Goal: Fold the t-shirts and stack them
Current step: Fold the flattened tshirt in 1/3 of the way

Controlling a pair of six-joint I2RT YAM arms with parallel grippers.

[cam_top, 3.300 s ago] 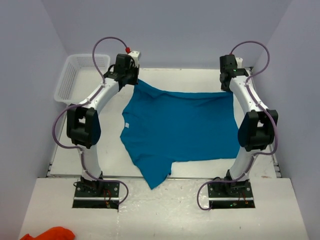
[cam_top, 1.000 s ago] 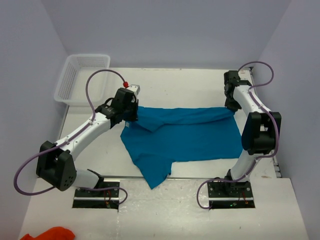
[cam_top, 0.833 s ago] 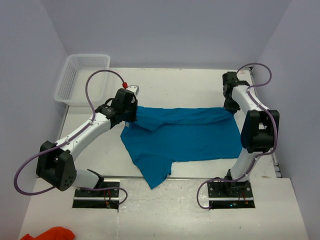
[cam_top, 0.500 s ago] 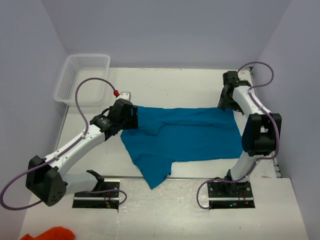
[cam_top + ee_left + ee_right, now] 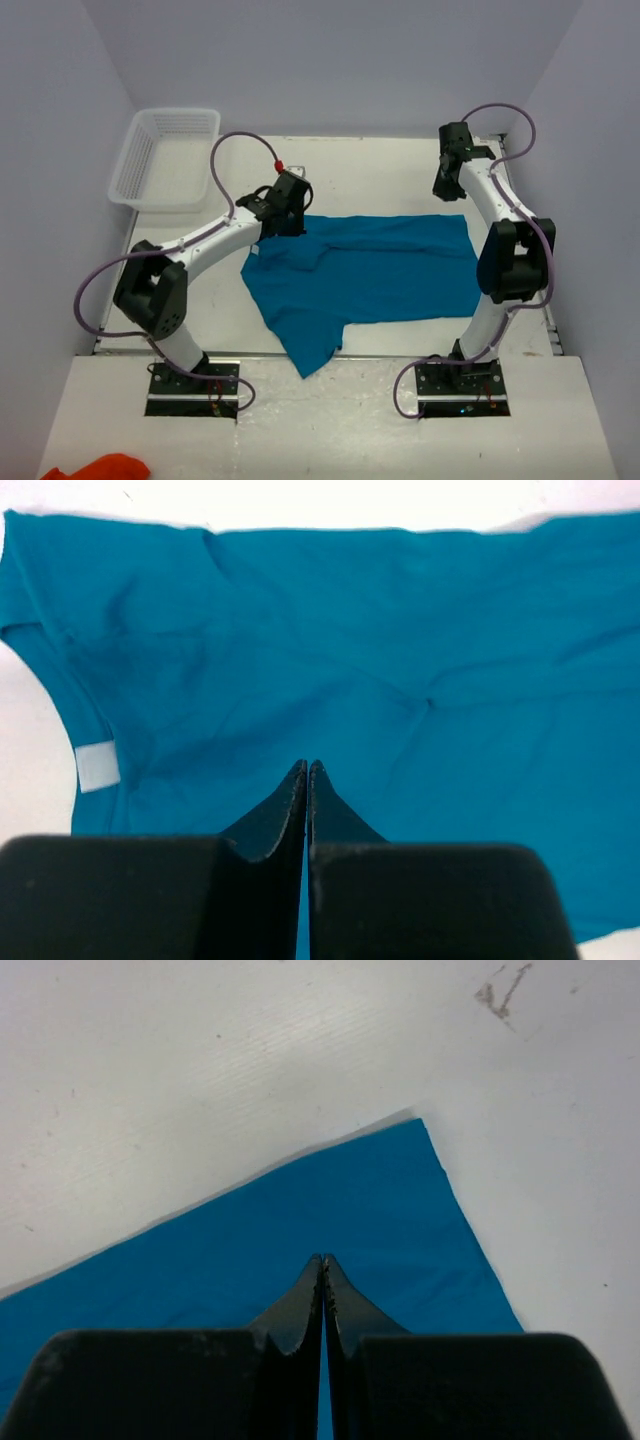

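T-shirt [image 5: 370, 265], plain teal-blue, lay spread on the table [image 5: 360, 170] between the two arms. We saw the left fingers [image 5: 288, 810] closed and empty above it, near its pale label [image 5: 97, 767], and the right fingers [image 5: 310, 1300] closed and empty above its far right corner.

T-shirt [image 5: 370, 265]: thin teal cloth, matt, softly creased. Neck label [image 5: 97, 767]: pale, smooth. Table [image 5: 200, 1060]: white, matt, scuffed. Basket [image 5: 165, 155]: white plastic mesh. Left gripper [image 5: 305, 772]: black, matt.
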